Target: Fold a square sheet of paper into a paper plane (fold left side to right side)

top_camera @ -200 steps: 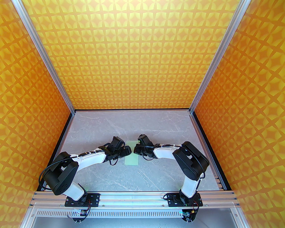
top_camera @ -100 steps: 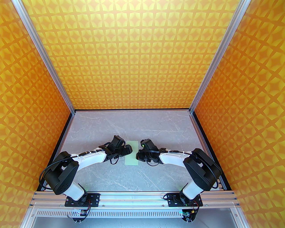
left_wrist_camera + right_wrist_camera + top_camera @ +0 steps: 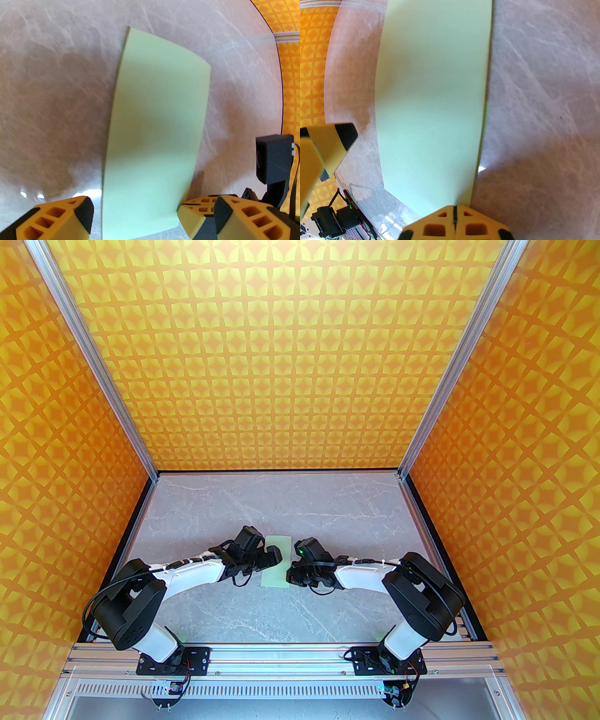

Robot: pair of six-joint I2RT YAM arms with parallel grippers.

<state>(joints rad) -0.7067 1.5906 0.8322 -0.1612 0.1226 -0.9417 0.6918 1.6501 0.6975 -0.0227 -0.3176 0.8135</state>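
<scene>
One half-fold appears made: the sheet of paper (image 3: 277,563) lies doubled mid-bench (image 3: 211,507), the left gripper (image 3: 134,212) spread wide above it, the right gripper (image 3: 454,211) closed at its right edge; firm creasing is judged next.

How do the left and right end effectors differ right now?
The left end effector is open, the right end effector shut. The left end effector is over the sheet of paper's left part, the right end effector at its right edge. Both are close above that sheet.
</scene>
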